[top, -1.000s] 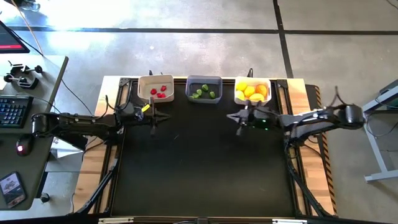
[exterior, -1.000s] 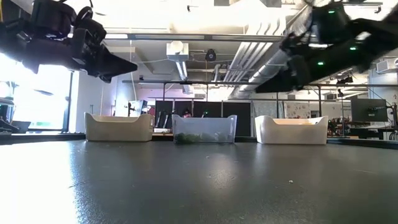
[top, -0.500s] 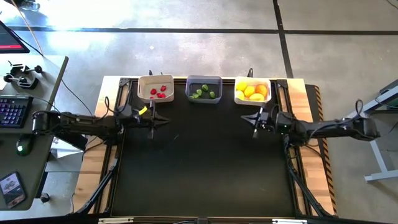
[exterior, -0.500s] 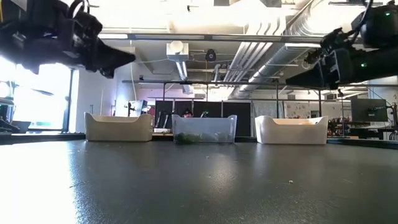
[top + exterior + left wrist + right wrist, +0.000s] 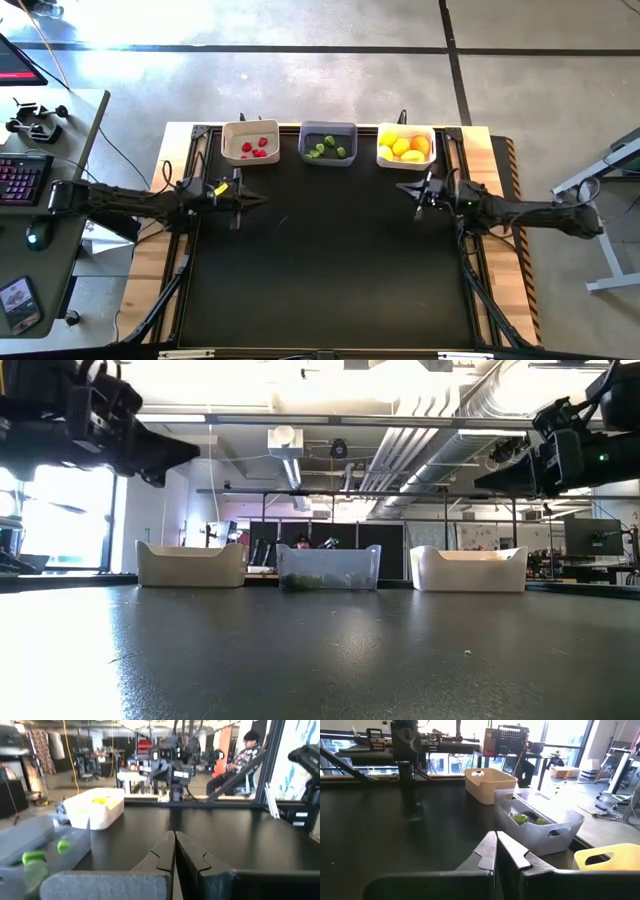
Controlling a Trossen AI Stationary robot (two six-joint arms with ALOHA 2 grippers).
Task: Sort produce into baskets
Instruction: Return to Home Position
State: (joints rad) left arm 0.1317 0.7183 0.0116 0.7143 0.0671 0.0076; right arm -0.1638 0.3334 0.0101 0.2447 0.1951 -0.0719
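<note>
Produce is all binned at the far edge of the table (image 5: 320, 265): red pieces (image 5: 255, 148) in the cream-white bin (image 5: 250, 124), green pieces (image 5: 327, 148) in the grey bin (image 5: 328, 125), and yellow lemon-like pieces (image 5: 405, 148) in the white bin (image 5: 406, 128). Sorting is judged complete. The left gripper (image 5: 260, 198) and right gripper (image 5: 401, 186) hang empty, fingers together, over the table's sides, so only homing the arms remains.
</note>
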